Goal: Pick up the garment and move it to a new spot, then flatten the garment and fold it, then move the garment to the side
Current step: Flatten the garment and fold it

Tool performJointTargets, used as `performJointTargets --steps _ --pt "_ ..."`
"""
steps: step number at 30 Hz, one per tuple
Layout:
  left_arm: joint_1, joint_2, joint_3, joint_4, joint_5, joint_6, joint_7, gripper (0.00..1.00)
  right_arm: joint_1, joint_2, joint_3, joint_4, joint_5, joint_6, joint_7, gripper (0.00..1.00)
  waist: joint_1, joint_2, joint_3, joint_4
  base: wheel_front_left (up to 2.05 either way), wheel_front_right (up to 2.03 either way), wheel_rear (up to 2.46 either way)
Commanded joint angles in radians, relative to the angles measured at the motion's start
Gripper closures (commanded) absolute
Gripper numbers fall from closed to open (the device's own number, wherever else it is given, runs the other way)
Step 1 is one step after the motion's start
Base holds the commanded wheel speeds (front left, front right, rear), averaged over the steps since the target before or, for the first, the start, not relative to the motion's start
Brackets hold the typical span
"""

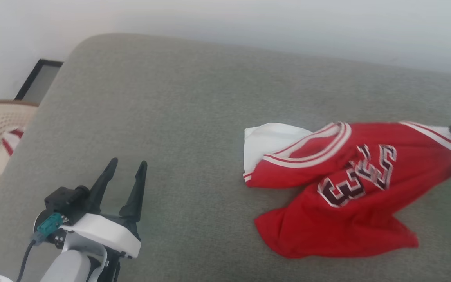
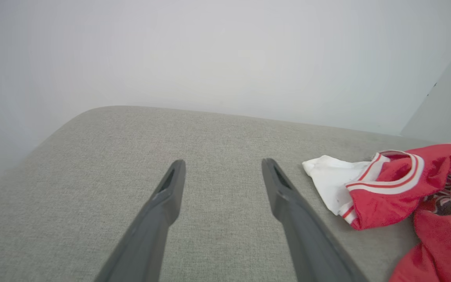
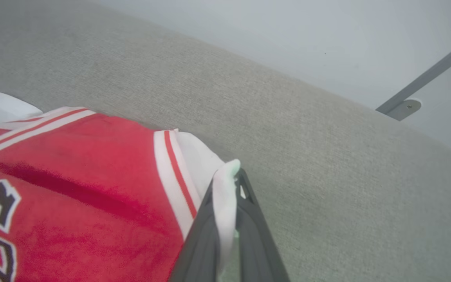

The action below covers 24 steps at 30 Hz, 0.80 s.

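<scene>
Two long tapered black fingers (image 1: 133, 196) on the left claw (image 1: 128, 161), white wrist housing (image 1: 104, 233), teal connector (image 1: 49, 224), black cable (image 1: 25, 258), pale grey forearm (image 1: 67, 269)

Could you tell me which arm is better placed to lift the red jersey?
Right: the right gripper is shut on the white sleeve of the red jersey-style shirt; the left gripper stands open over the grey table top.
</scene>
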Motion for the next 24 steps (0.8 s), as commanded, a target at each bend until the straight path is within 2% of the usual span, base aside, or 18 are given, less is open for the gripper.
performJointTargets --steps 1,4,9,13,18,19,20,21,24 --pt "0.011 0.006 0.003 -0.005 -0.009 0.004 0.003 0.00 0.044 -0.006 -0.034 -0.010 0.007 -0.001 0.000 1.00 0.0000 0.0000 -0.019 -0.026 0.00 0.00 0.00" --pt "0.014 0.007 0.001 -0.008 -0.011 0.004 0.005 0.00 0.098 -0.009 -0.079 -0.011 0.010 -0.001 0.008 1.00 0.0000 0.0000 -0.025 -0.034 0.00 0.00 0.00" --pt "0.015 0.008 -0.006 -0.007 -0.014 0.002 0.011 0.00 0.233 0.022 -0.192 0.018 -0.010 -0.001 0.012 1.00 0.0000 0.0000 -0.034 -0.042 0.00 0.00 0.00" --pt "0.011 0.015 -0.013 -0.004 -0.013 -0.002 0.019 0.00 0.299 0.077 -0.256 0.045 -0.033 -0.001 0.004 1.00 0.0000 0.0000 -0.039 -0.043 0.00 0.00 0.00" --pt "0.006 0.031 -0.022 -0.007 -0.016 -0.013 0.035 0.00 0.299 0.138 -0.288 0.057 -0.072 -0.001 -0.008 1.00 0.0000 0.0000 -0.052 -0.058 0.00 0.00 0.00" --pt "0.006 0.037 -0.025 -0.008 -0.014 -0.014 0.044 0.00 0.292 0.144 -0.290 0.053 -0.082 -0.001 -0.009 0.81 0.0000 0.0000 -0.057 -0.063 0.00 0.00 0.00" --pt "0.004 0.043 -0.029 -0.010 -0.012 -0.019 0.053 0.00 0.284 0.150 -0.293 0.046 -0.092 -0.001 -0.013 0.53 0.0000 0.0000 -0.061 -0.069 0.00 0.00 0.00" --pt "0.002 0.046 -0.033 -0.014 -0.015 -0.023 0.063 0.00 0.279 0.158 -0.294 0.040 -0.097 -0.001 -0.018 0.00 0.0000 0.0000 -0.067 -0.076 0.00 0.00 0.00" --pt "-0.006 0.071 -0.045 -0.032 -0.024 -0.036 0.109 0.00 0.275 0.174 -0.293 0.009 -0.111 -0.001 -0.031 0.00 0.0000 0.0000 -0.082 -0.101 0.00 0.00 0.00"
